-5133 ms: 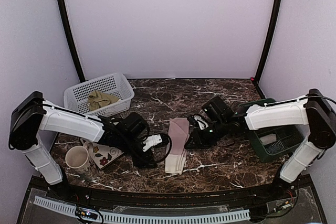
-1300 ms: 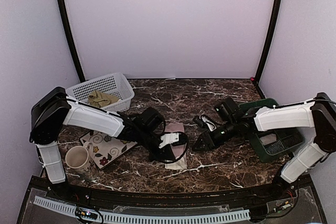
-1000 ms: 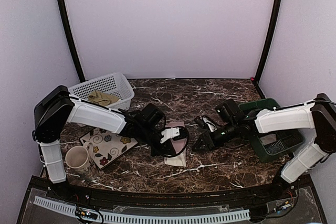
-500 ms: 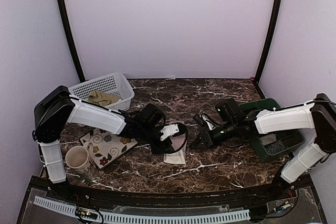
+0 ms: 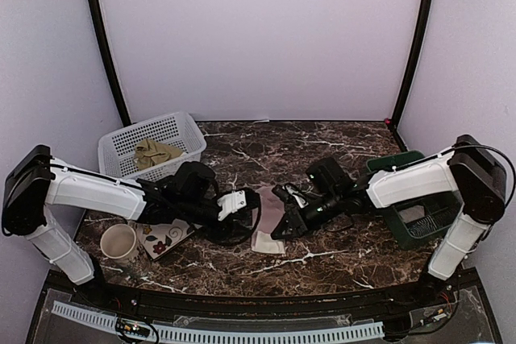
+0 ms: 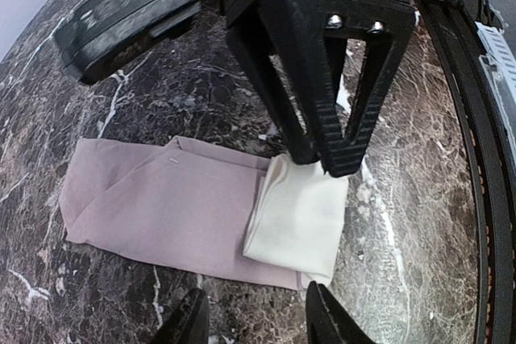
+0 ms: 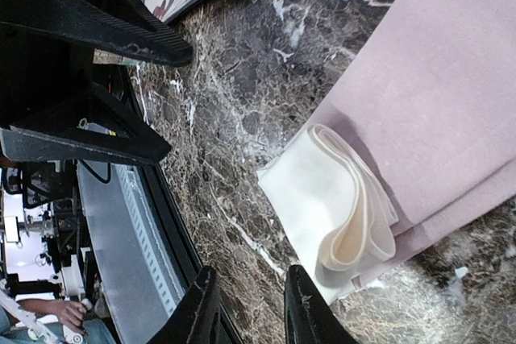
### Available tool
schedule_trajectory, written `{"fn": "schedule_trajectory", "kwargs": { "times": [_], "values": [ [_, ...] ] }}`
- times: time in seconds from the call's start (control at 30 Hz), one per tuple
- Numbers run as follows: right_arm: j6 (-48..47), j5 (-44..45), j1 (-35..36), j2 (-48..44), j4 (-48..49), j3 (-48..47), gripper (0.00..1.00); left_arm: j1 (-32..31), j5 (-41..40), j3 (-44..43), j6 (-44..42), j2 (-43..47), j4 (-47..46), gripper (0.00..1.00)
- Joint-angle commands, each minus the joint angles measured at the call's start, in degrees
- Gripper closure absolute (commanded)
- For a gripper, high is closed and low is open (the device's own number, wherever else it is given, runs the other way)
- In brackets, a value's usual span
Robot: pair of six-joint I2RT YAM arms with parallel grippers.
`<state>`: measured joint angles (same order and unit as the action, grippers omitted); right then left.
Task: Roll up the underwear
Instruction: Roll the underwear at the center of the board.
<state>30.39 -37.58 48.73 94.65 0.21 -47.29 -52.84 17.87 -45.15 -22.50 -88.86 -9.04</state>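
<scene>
my left tool (image 6: 256, 312): spread, empty | my right tool (image 7: 250, 288): slightly apart, empty | pink underwear (image 5: 268, 213): on surface (image 5: 322, 151) between my tools, folded strip, cream end turned over once, rolling barely begun | olive underwear (image 5: 156, 151): in basket (image 5: 121, 147), unrolled

The pink underwear (image 7: 435, 78) is cut off by the right wrist view's edge, and the plate (image 5: 163, 236) is half hidden under the left arm (image 5: 97, 192).
</scene>
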Motion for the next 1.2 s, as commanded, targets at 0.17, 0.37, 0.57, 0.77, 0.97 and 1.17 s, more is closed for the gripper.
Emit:
{"fn": "schedule_trajectory", "kwargs": {
  "times": [0.17,0.37,0.57,0.77,0.97,1.17],
  "values": [
    [-6.86,-1.11,-1.12,10.99,-1.27,-8.27,0.74,-8.27,-4.36,2.73,-12.29,-3.28,-3.37,0.57],
    [-8.5,-2.57,-1.35,17.35,-1.22,-9.47,0.79,-9.56,-7.14,1.8,-15.39,-6.21,-6.52,0.54],
    [-8.6,-3.67,-1.61,18.84,-0.03,-8.02,0.79,-10.18,-10.42,0.58,-22.22,-10.37,-7.45,0.53],
    [-8.66,-4.32,-1.66,19.1,-0.17,-7.84,0.79,-10.18,-11.32,0.87,-25.35,-13.1,-8.25,0.54],
    [-9.46,-4.85,-1.65,19.25,-0.74,-8.11,0.79,-10.35,-14.75,0.0,-26.55,-16.03,-8.41,0.67],
    [-11.04,-5.22,-1.38,18.28,-2.06,-8.44,0.79,-10.46,-13.56,-0.62,-21.97,-14.16,-5.82,0.94]
  ]
}}
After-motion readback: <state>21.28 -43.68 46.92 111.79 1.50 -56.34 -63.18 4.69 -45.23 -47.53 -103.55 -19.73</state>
